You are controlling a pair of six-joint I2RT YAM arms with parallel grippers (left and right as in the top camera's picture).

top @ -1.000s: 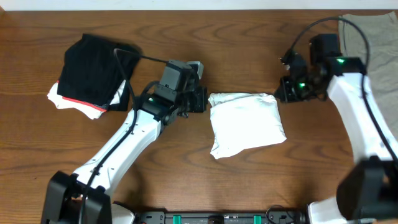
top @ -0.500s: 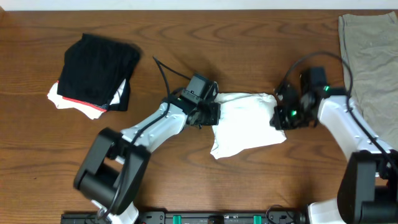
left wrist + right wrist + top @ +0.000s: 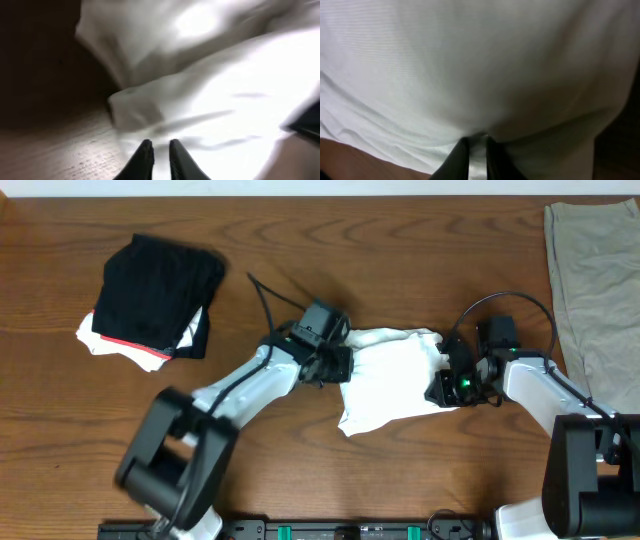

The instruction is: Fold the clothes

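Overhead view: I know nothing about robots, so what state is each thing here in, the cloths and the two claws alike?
T-shirt: folded, a bit rumpled, a gripper at each side.
Left gripper: slightly open at the T-shirt's left edge.
Right gripper: slightly open at the T-shirt's right edge.
Black garment: folded, lying apart from both arms.
Olive cloth: spread flat, partly out of view.

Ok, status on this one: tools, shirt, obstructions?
Left tool at left edge of white T-shirt, nearly closed, grip unclear. Right tool slightly open at its right edge. Shirt folded, rumpled. Black garment, olive cloth well clear.
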